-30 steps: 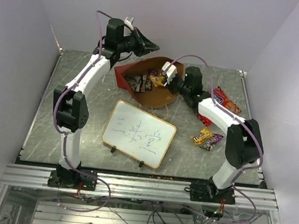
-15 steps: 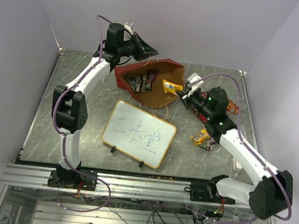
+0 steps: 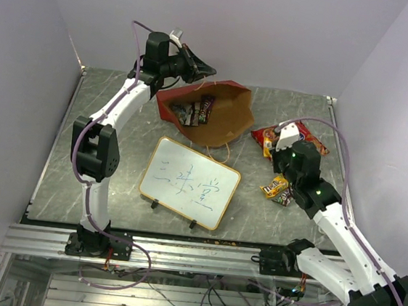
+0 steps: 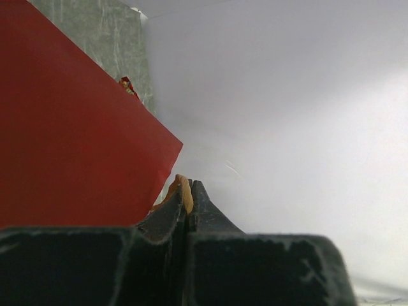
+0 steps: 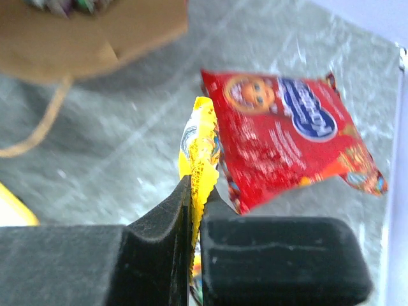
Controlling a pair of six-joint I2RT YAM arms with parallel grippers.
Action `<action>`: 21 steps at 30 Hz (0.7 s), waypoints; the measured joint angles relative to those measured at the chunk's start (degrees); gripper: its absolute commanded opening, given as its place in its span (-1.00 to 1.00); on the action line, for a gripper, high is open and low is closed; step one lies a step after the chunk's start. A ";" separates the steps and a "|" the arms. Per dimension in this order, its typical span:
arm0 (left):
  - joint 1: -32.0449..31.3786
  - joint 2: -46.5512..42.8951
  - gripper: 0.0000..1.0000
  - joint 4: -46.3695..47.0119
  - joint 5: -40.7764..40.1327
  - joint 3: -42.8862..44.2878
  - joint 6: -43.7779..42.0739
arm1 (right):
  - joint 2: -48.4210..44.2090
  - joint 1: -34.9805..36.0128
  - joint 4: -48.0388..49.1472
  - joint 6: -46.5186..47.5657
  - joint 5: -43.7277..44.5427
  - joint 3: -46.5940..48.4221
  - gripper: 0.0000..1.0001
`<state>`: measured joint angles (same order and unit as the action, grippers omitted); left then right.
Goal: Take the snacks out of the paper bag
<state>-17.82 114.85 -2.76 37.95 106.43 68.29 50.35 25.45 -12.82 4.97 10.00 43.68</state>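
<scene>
The paper bag (image 3: 226,119) lies on its side at the back of the table, red outside, brown inside, mouth toward the front. Small snacks (image 3: 196,111) still show inside it. My left gripper (image 3: 202,69) is shut on the bag's string handle (image 4: 180,189), lifting the upper lip beside the red wall (image 4: 76,140). My right gripper (image 3: 278,146) is shut on a yellow candy packet (image 5: 201,143), held well above the large red chip bag (image 5: 287,137) on the table right of the paper bag (image 5: 95,32). Several more packets (image 3: 280,190) lie in front of the chip bag (image 3: 297,137).
A gold-framed whiteboard (image 3: 190,183) with writing stands in front of the paper bag. The bag's other string handle (image 5: 38,127) trails on the grey tabletop. White walls close in the back and sides.
My right arm has drawn back from the bag's mouth to the right, carrying the yellow packet over the red chip bag. The left gripper keeps hold of the handle, and the bag's lip sits about where it was.
</scene>
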 measured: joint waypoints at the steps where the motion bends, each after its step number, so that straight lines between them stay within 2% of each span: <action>1: 0.00 0.00 -0.86 0.00 -0.02 0.00 -0.13 | 0.39 -0.02 -1.97 1.29 0.81 0.00 -1.00; 5: 0.00 -0.22 -0.86 0.42 -0.15 -0.87 -0.11 | 3.06 -0.42 -9.35 8.33 5.62 0.00 -1.00; 12: -0.02 -0.31 -0.86 -0.55 -0.22 -1.16 -1.22 | 5.07 -0.50 -15.41 21.49 12.48 -0.70 -1.00; 21: -0.33 -0.31 -0.86 -1.05 -0.20 -1.14 -1.70 | 4.92 -0.44 -15.98 31.56 15.45 -5.88 -1.00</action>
<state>-18.15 114.54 -3.81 37.76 105.30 66.59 55.27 25.02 -28.80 36.53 25.45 37.80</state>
